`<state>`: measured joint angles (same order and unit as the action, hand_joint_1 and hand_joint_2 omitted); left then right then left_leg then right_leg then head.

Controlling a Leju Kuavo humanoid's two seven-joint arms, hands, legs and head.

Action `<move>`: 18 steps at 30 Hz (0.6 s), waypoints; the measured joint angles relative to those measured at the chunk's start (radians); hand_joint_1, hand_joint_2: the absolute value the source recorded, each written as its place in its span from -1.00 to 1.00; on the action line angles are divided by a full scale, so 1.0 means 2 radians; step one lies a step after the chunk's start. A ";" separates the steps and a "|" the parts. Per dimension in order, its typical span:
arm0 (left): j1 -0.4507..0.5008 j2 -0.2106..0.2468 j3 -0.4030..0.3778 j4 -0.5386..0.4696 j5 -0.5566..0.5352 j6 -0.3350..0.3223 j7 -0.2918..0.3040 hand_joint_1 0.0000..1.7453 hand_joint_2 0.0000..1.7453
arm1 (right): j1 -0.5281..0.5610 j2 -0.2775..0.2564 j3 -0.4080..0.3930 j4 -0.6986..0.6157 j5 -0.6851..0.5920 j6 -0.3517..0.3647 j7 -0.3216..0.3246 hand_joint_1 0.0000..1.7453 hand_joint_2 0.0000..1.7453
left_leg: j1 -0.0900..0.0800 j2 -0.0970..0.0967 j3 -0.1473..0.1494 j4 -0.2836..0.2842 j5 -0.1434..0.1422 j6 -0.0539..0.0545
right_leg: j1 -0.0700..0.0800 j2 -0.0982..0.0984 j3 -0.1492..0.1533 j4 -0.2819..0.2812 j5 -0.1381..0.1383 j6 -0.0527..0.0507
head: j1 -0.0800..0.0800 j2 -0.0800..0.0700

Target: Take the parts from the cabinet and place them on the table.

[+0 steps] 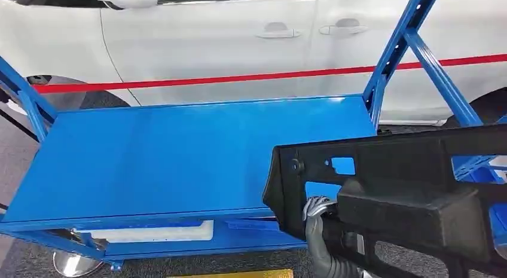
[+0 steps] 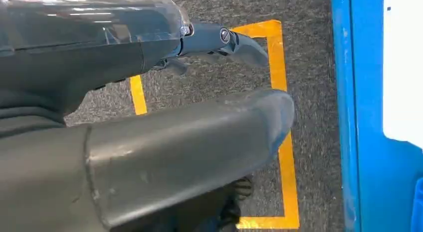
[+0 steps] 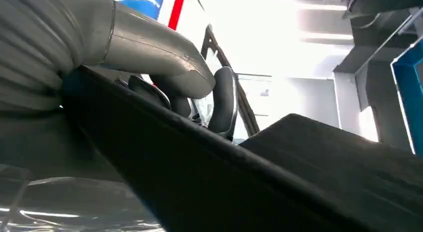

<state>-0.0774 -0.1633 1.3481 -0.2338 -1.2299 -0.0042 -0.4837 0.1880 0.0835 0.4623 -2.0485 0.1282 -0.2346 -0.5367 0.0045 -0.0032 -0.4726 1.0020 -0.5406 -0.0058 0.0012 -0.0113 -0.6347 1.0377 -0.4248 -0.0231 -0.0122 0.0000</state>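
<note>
- We see the black part (image 1: 394, 188), a long moulded plastic panel with cut-outs, held in the air at the right of the head view; its left end hangs over the near right corner of the blue counter (image 1: 179, 158); whether it touches the surface we cannot tell.
- The right robot hand grips the panel's lower edge from beneath, its pale fingers curled up against the black plastic; in the left wrist view the left hand's thumb (image 2: 199, 142) and a dark finger (image 2: 234, 42) hang over grey carpet (image 2: 309, 57) marked with yellow tape (image 2: 287, 172).
- The right robot hand (image 3: 164, 67) is clamped on the panel's rim, thumb over it, dark fingers (image 3: 224, 100) behind.
- Beyond the counter stands a white car (image 1: 239, 45), with a red line (image 1: 239, 78) across its doors.
</note>
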 joint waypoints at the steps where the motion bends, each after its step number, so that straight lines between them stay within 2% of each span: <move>1: 0.000 0.000 0.000 0.000 0.000 0.000 -0.001 -1.00 -1.00 | 0.000 0.000 -0.001 -0.001 0.000 0.002 -0.001 1.00 1.00 | -0.001 0.000 0.000 -0.001 0.004 0.002 | -0.002 0.000 0.000 0.000 0.002 0.003 | -0.001 0.000; 3: 0.001 0.000 0.000 0.000 0.000 0.000 0.000 -1.00 -1.00 | 0.002 0.000 -0.001 -0.001 0.000 0.003 -0.001 1.00 1.00 | -0.004 -0.001 -0.003 0.001 0.009 0.007 | -0.004 0.000 0.001 -0.004 0.009 0.010 | -0.002 0.000; 4: 0.002 0.000 0.000 0.000 0.000 0.000 0.000 -1.00 -1.00 | 0.003 0.000 -0.002 -0.001 0.000 0.003 -0.001 1.00 1.00 | 0.000 0.000 -0.005 -0.005 0.018 0.012 | -0.002 0.000 -0.001 -0.006 0.013 0.014 | -0.001 0.000; 5: 0.000 -0.001 0.000 0.000 0.000 0.000 0.000 -1.00 -1.00 | 0.004 0.000 -0.003 -0.001 0.000 0.003 -0.001 1.00 1.00 | 0.003 0.004 -0.010 -0.008 0.025 0.015 | -0.005 0.003 -0.005 0.001 -0.001 0.016 | -0.001 0.000; 6: 0.000 -0.001 0.000 0.000 0.000 0.000 0.000 -1.00 -1.00 | 0.005 0.000 -0.004 -0.002 0.000 0.004 -0.001 1.00 1.00 | 0.003 0.004 -0.018 -0.008 0.030 0.021 | -0.004 0.004 -0.014 0.021 -0.031 0.017 | 0.002 0.000; 8: 0.001 -0.001 0.000 0.000 0.000 0.000 0.000 -1.00 -1.00 | 0.005 0.000 -0.006 -0.003 0.000 0.004 -0.001 1.00 1.00 | 0.003 0.005 -0.030 -0.008 0.040 0.021 | -0.006 0.004 -0.033 0.090 -0.088 0.021 | 0.004 0.000; 9: 0.001 -0.001 0.000 0.000 0.000 0.000 0.000 -1.00 -1.00 | 0.006 0.000 -0.006 -0.003 0.000 0.004 -0.001 1.00 1.00 | 0.003 0.005 -0.037 -0.007 0.045 0.020 | -0.007 0.004 -0.039 0.121 -0.102 0.022 | 0.005 0.000; 10: 0.001 -0.001 0.000 0.000 0.000 0.000 0.000 -1.00 -1.00 | 0.007 0.000 -0.007 -0.003 0.000 0.004 -0.001 1.00 1.00 | 0.003 0.005 -0.045 -0.006 0.050 0.019 | -0.008 0.004 -0.038 0.140 -0.100 0.023 | 0.004 0.000; 11: 0.001 -0.001 0.000 0.000 0.000 0.000 0.000 -1.00 -1.00 | 0.007 0.000 -0.008 -0.003 0.000 0.004 -0.001 1.00 1.00 | 0.003 0.006 -0.052 -0.004 0.054 0.018 | -0.009 0.004 -0.027 0.137 -0.086 0.024 | 0.005 0.000; 12: 0.001 -0.001 0.000 0.000 0.000 0.000 0.001 -1.00 -1.00 | 0.007 0.000 -0.008 -0.003 0.000 0.004 -0.001 1.00 1.00 | 0.004 0.006 -0.060 -0.002 0.058 0.015 | -0.010 0.004 -0.004 0.111 -0.066 0.025 | 0.004 0.000; 13: 0.001 -0.001 0.000 0.000 0.000 0.000 0.001 -1.00 -1.00 | 0.007 0.000 -0.008 -0.003 0.000 0.004 -0.001 1.00 1.00 | 0.004 0.005 -0.065 0.001 0.061 0.014 | -0.011 0.004 0.023 0.074 -0.052 0.025 | 0.005 0.000; 14: 0.001 -0.002 0.000 0.000 0.000 0.000 0.001 -1.00 -1.00 | 0.007 0.000 -0.008 -0.004 0.000 0.004 -0.001 1.00 1.00 | 0.004 0.005 -0.070 0.005 0.063 0.011 | -0.013 0.004 0.058 0.026 -0.048 0.025 | 0.005 0.000; 15: 0.001 -0.001 0.000 0.000 0.000 0.000 0.001 -1.00 -1.00 | 0.006 0.000 -0.008 -0.004 0.000 0.004 -0.001 1.00 1.00 | 0.002 0.004 -0.075 0.010 0.064 0.008 | -0.011 0.005 0.082 -0.013 -0.064 0.023 | 0.005 0.000; 16: 0.001 -0.002 0.000 0.000 0.000 0.000 0.001 -1.00 -1.00 | 0.008 0.000 -0.009 -0.004 0.001 0.005 -0.001 1.00 1.00 | 0.002 0.004 -0.075 0.011 0.067 0.004 | -0.007 0.008 0.080 -0.012 -0.062 0.017 | 0.002 0.000; 18: 0.001 -0.002 0.000 0.000 0.000 0.000 0.001 -1.00 -1.00 | 0.009 0.000 -0.009 -0.005 0.003 0.006 -0.001 1.00 1.00 | 0.003 0.004 -0.075 0.009 0.075 -0.003 | -0.006 0.009 0.075 -0.012 -0.059 0.012 | 0.004 0.000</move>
<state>-0.0754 -0.1663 1.3485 -0.2335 -1.2295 -0.0042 -0.4818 0.2061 0.0839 0.4437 -2.0577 0.1347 -0.2224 -0.5394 0.0110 0.0050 -0.6235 1.0207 -0.3910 -0.0125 -0.0099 0.0058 -0.4838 1.0145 -0.5431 0.0010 -0.0046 0.0000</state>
